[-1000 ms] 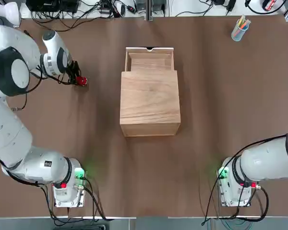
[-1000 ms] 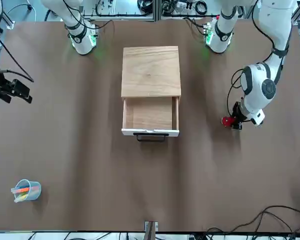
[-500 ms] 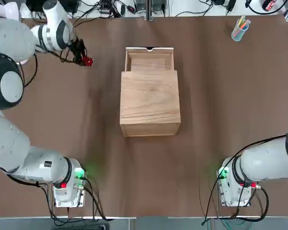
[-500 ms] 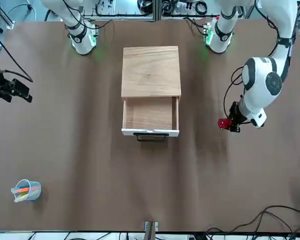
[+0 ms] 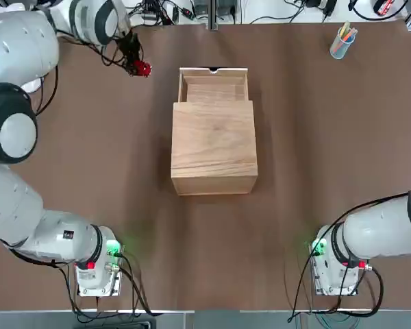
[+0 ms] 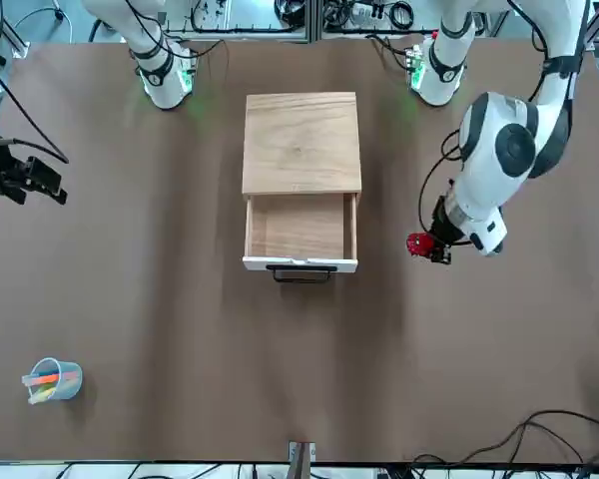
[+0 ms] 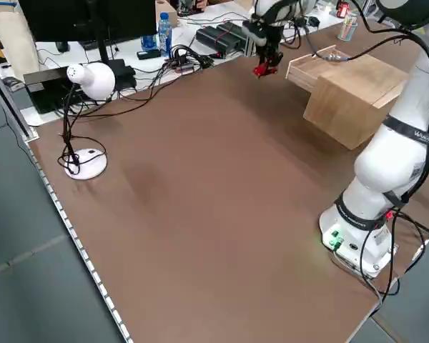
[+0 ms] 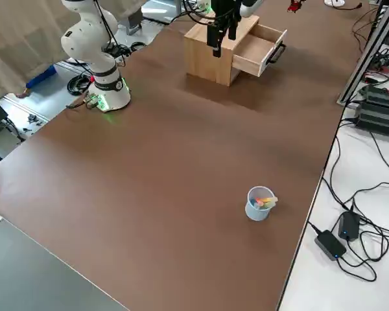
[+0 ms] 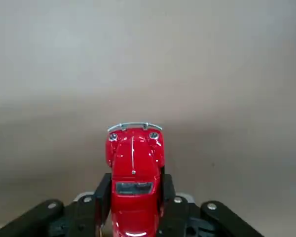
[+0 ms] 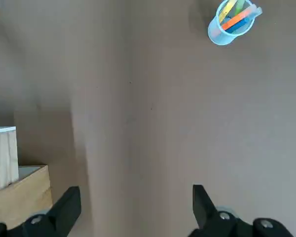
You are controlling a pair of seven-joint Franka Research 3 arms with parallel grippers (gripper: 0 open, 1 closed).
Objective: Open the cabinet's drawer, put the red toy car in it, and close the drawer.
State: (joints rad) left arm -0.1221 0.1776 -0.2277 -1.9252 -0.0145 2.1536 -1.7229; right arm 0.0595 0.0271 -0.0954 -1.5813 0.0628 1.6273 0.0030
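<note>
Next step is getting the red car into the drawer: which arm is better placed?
Left. Its gripper already holds the red toy car off the open drawer's left side; the right gripper hangs open and empty, beyond the drawer's right.

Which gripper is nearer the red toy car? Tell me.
Left: the left gripper is closed around the red toy car; the right gripper hangs well away, across the cabinet.

Now nearer the open drawer, red toy car in left gripper. Also closer to the counter's far edge.
</note>
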